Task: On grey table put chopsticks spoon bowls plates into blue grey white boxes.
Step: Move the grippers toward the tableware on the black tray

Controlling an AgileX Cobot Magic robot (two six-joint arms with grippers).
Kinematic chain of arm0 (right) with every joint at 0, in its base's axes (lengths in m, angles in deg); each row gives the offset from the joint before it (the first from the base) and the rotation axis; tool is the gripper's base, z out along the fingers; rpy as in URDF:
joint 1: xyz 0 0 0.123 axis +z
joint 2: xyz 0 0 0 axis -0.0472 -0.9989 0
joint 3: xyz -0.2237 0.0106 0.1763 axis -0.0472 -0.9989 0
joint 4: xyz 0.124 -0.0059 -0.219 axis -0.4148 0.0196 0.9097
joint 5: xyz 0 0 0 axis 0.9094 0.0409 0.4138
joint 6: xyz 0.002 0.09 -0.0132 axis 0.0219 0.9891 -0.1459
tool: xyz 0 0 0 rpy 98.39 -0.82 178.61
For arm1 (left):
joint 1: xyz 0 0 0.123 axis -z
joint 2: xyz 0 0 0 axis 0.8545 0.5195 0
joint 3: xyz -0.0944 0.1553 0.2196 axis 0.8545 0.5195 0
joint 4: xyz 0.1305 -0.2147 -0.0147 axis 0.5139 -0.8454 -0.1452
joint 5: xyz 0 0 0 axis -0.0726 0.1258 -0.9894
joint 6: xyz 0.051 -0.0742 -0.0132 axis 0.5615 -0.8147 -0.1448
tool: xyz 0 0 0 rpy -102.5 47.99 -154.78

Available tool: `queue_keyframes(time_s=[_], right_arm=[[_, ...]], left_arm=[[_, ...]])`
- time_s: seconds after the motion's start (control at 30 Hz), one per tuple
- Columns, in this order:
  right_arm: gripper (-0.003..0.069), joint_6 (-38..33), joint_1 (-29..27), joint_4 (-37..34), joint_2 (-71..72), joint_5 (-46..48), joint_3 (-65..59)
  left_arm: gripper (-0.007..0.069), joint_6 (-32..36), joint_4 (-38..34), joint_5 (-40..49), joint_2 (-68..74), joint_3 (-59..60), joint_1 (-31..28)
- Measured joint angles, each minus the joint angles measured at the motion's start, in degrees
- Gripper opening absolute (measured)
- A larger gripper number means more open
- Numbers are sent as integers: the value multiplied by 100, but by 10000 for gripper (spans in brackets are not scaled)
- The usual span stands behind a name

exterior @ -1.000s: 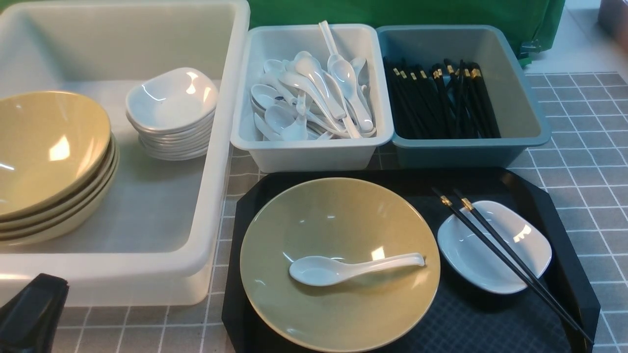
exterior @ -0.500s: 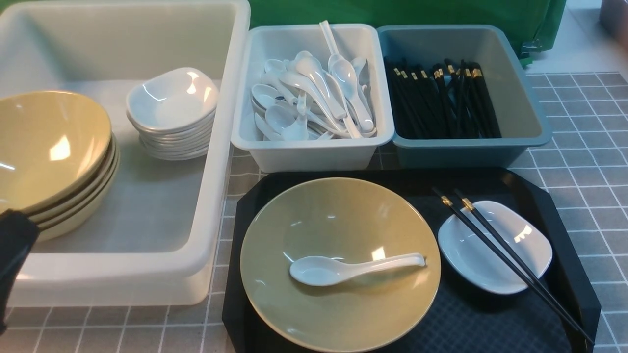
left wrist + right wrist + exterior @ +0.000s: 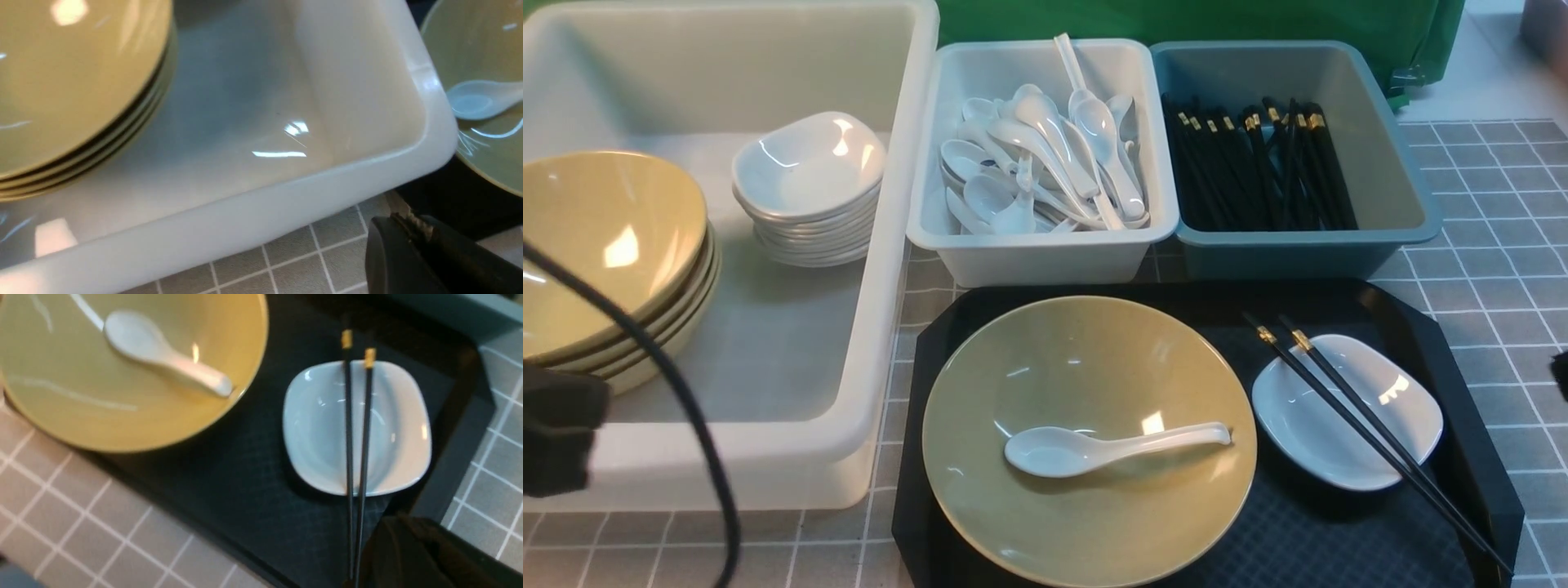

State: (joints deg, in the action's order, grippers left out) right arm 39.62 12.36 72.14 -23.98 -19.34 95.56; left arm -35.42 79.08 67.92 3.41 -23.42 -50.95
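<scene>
Nothing lying on the grey table (image 3: 1486, 245) shifts; what changes is the arms. Against the large white box (image 3: 768, 465), the left arm (image 3: 556, 433) has climbed from the lower corner of the front view to the box's near wall. Its cable (image 3: 670, 384) now trails in front of the stacked bowls (image 3: 605, 245). At the opposite edge, a sliver of the right arm (image 3: 1561, 374) has come into sight beside the black tray (image 3: 1298, 539). We read both as an approach just beginning.

Behind the tray, the grey-white box (image 3: 1045, 253) already holds spoons and the blue-grey box (image 3: 1298, 257) holds chopsticks. The tray's own load is untouched. The loose bowl (image 3: 1086, 376) sits on it and the plate (image 3: 1307, 425) lies just beside that. The spoon (image 3: 1094, 449) rests inside the bowl, and the chopsticks (image 3: 1372, 437) lie across the plate.

The left gripper (image 3: 404, 220) has its jaws pressed together, empty, over the table by the white box's corner. The right gripper (image 3: 402, 539) has just drawn its jaws closed near the chopsticks' thin ends, and we see nothing pinched. All four pieces remain to be sorted, and we judge the chopsticks come first.
</scene>
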Motion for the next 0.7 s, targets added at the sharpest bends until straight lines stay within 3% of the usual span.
queue_keyframes(time_s=[0.13, 0.23, 0.37, 0.5, 0.6, 0.7], right_arm=[[34, 156, 543, 529, -659, 231, 318], [37, 511, 1053, 1033, -1453, 285, 550], [57, 700, 1160, 1113, -2071, 190, 656], [158, 908, 1035, 1136, -2823, -132, 704], [306, 990, 789, 1148, -3364, -466, 704], [381, 1003, 691, 1160, -3591, -603, 704]], left_arm=[[-8, 27, 0, 112, 610, -240, 689], [-8, 31, 119, 119, 1467, -754, 1728], [-8, 33, 165, 65, 2057, -1230, 2478], [-8, 46, 182, -126, 2630, -1680, 3295], [-8, 59, 270, -258, 2904, -1737, 3756], [-8, 59, 339, -283, 3039, -1737, 3943]])
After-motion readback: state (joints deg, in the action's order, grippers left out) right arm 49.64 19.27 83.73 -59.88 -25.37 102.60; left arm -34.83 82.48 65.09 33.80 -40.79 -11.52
